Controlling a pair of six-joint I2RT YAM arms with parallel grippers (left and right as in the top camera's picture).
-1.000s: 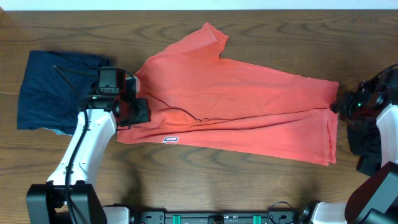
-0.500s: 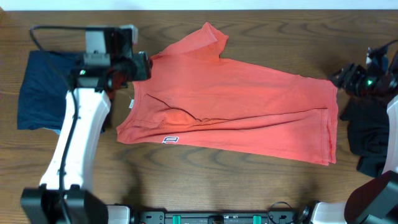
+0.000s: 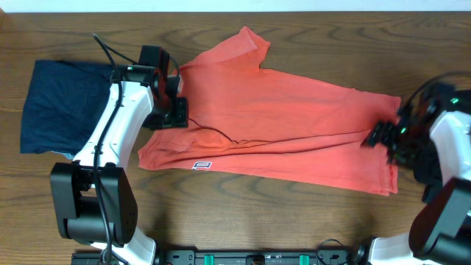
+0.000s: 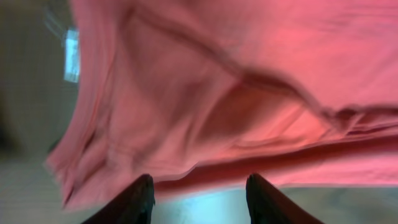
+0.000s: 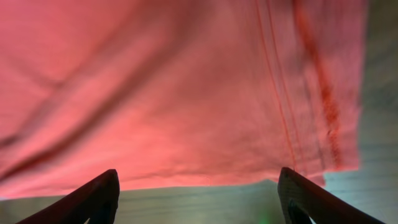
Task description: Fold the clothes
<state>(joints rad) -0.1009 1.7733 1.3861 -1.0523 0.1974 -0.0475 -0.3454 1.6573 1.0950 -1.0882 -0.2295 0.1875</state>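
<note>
We see the coral-red T-shirt (image 3: 280,118) lying long axis left to right, hem (image 3: 391,158) rightward, one sleeve (image 3: 250,46) pointing far; left gripper (image 4: 198,190) part-open, empty; right gripper (image 5: 198,186) wide, empty.

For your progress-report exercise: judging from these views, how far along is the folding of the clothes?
Done: the navy fabric garment lies in a compact rectangle. In hand: the coral-red T-shirt looks folded lengthwise; left gripper and right gripper hover open at its ends. To do: its crosswise folds, then the crumpled black garment.
</note>
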